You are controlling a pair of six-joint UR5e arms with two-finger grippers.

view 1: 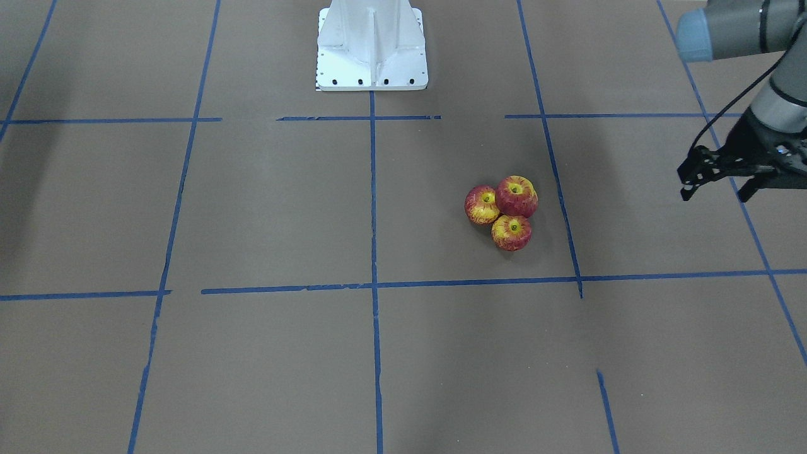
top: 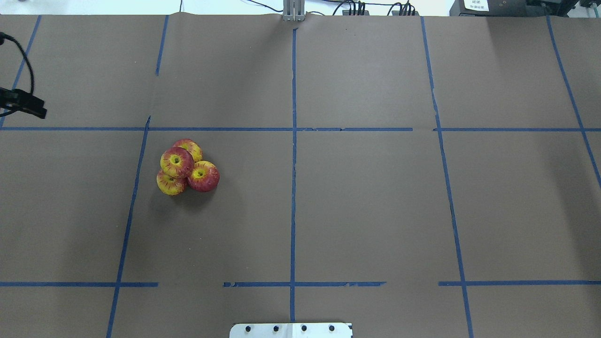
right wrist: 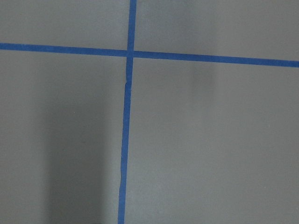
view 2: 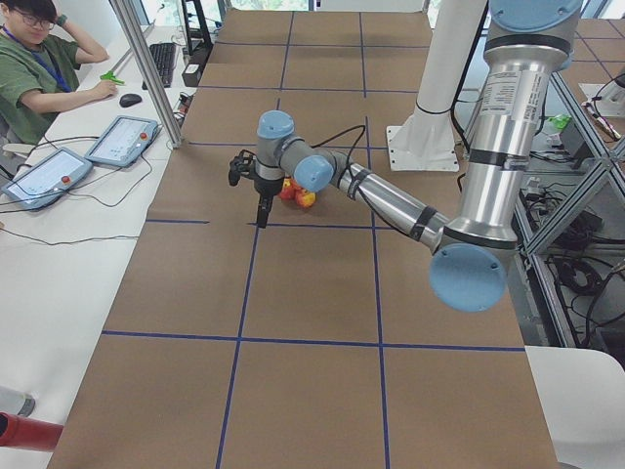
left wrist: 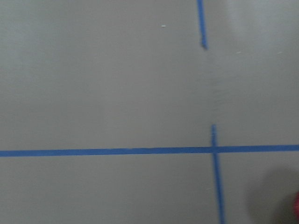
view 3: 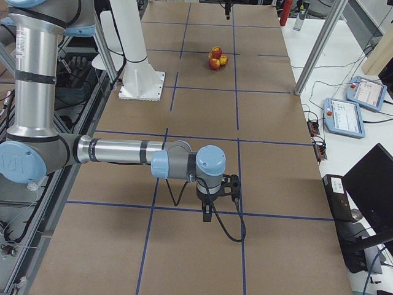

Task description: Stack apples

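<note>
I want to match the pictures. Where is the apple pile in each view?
Front-facing: pile right of centre.
Overhead: pile left of centre.
Exterior left: pile upper middle, partly behind the left arm.
Exterior right: pile top, middle.
Left wrist: only a red sliver at the lower right edge; cannot tell.
Right wrist: not in it.
Landmark: white base, in all four exterior views.

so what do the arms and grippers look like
The left arm and right arm are silver tubes with light blue joint caps; the left bears a white printed label. The left gripper and right gripper are black, each with a looping black cable.
</note>
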